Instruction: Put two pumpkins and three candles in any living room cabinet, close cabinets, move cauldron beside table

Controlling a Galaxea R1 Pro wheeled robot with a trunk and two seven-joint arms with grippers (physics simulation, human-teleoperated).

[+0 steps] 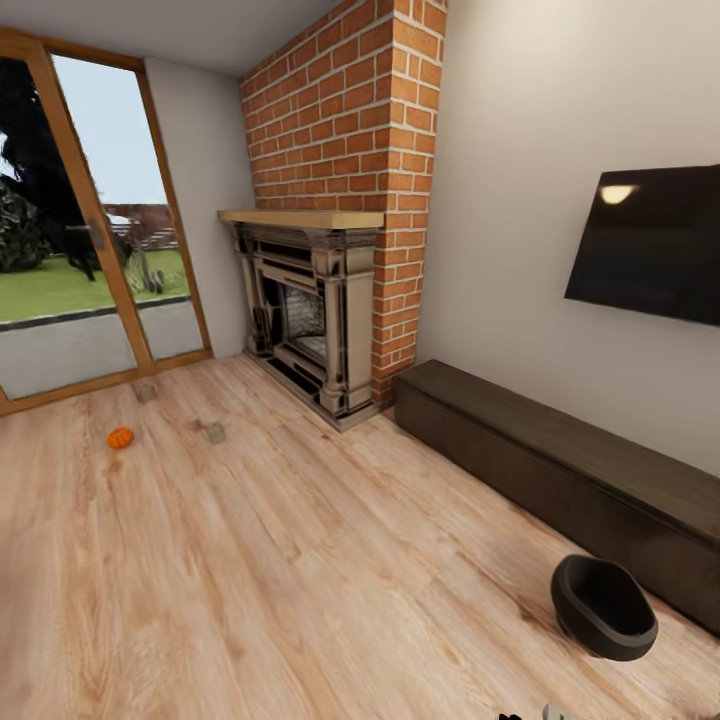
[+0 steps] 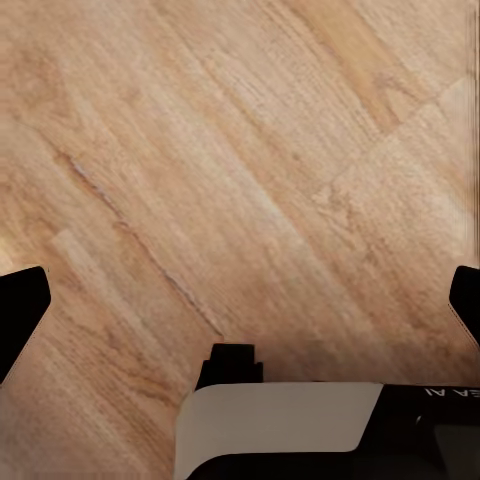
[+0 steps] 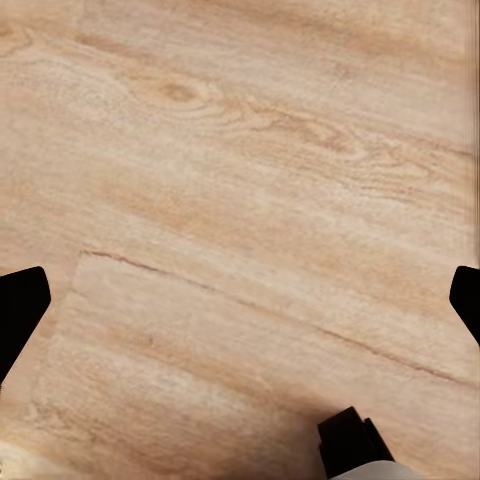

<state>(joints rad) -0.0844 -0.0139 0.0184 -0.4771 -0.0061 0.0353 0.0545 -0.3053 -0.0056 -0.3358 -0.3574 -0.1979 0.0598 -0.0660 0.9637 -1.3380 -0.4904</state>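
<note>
One orange pumpkin lies on the wood floor at the far left, near the glass door. Two small tan-grey candles sit on the floor close to it. The long dark-brown cabinet runs along the right wall under the TV, its fronts flush and closed. A black cauldron stands on the floor just in front of the cabinet. The table is out of view. My left gripper and right gripper both hang open over bare floorboards, with nothing between the fingers.
A brick fireplace with a wooden mantel stands between the glass door and the cabinet. A dark TV hangs on the right wall. Open wood floor stretches from me to the pumpkin.
</note>
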